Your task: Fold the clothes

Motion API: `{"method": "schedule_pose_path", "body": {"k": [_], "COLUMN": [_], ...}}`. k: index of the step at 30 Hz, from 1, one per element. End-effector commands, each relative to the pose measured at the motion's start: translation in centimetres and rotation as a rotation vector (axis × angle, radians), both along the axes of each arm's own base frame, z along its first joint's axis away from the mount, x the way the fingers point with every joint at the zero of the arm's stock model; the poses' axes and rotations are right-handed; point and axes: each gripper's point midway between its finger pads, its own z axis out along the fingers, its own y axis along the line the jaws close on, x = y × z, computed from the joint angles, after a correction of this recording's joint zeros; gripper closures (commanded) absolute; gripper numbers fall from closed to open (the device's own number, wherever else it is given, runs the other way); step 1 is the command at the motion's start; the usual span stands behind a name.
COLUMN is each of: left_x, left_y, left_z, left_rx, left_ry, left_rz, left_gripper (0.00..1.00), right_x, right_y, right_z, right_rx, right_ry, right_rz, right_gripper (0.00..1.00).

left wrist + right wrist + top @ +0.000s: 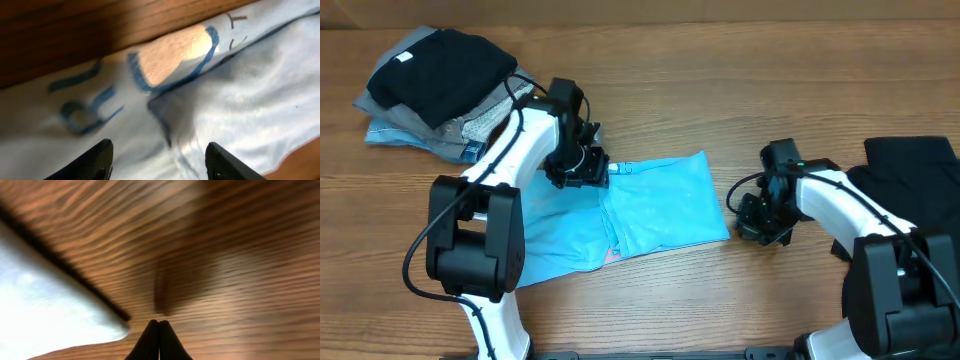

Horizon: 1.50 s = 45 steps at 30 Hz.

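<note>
Your sky-blue T-shirt (660, 205) lay partly folded at the centre of the table (720, 80). Your left gripper (588, 168) hung jaws apart over its upper-left edge, holding nothing. Your right gripper (760, 225) was pressed together, empty, just right of the shirt. Unheld, the fold could slump open, and a low left gripper might drag and rumple it.

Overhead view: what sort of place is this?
Probably a robot lab workbench: a wood-grain table, left arm and right arm mounted at its near edge, a sky-blue T-shirt laid out between a clothes pile and a dark garment.
</note>
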Motion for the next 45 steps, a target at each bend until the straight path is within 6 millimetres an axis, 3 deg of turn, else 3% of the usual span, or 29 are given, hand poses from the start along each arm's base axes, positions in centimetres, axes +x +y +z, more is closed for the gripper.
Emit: {"method": "schedule_pose_path", "body": {"k": [1, 5, 9, 13, 18, 26, 30, 34, 39, 45], "left_x": [1.5, 0.7, -1.0, -2.6, -4.1, -7.6, -8.8, -8.7, -9.4, -10.8], "left_y": [0.9, 3.0, 7.8, 11.3, 14.4, 15.2, 15.6, 15.7, 14.6, 12.5], "left_z": [4.6, 7.9, 9.3, 9.1, 6.5, 0.7, -2.3, -4.7, -6.6, -7.3], "left_rx": [-0.002, 0.029, 0.159, 0.197, 0.182, 0.026, 0.023, 0.025, -0.025, -0.128], "left_ry": [-0.099, -0.126, -0.086, -0.009, 0.058, 0.135, 0.117, 0.053, 0.013, 0.018], "left_rz": [0.044, 0.117, 0.286, 0.382, 0.483, 0.494, 0.482, 0.465, 0.42, 0.374], "left_gripper": [0.38, 0.32, 0.25, 0.18, 0.04, 0.03, 0.02, 0.0, 0.0, 0.09], "right_x": [0.7, 2.2, 3.2, 4.2, 5.1, 4.5, 4.6, 4.6, 4.6, 4.6], "right_y": [0.4, 3.0, 5.4, 6.3, 6.9, 7.4, 7.4, 7.4, 7.4, 7.4], "right_z": [1.4, 5.1, 8.0, 8.1, 6.0, 2.8, 2.7, 2.7, 2.7, 2.7], "right_rx": [0.084, 0.251, 0.374, 0.384, 0.415, 0.451, 0.451, 0.45, 0.45, 0.451], "right_ry": [-0.054, -0.189, -0.31, -0.365, -0.351, -0.253, -0.252, -0.256, -0.252, -0.252], "right_rz": [0.013, 0.09, 0.157, 0.191, 0.159, 0.144, 0.144, 0.144, 0.143, 0.143], "right_gripper": [0.96, 0.91, 0.88, 0.88, 0.89, 0.89, 0.89, 0.89, 0.89, 0.89]}}
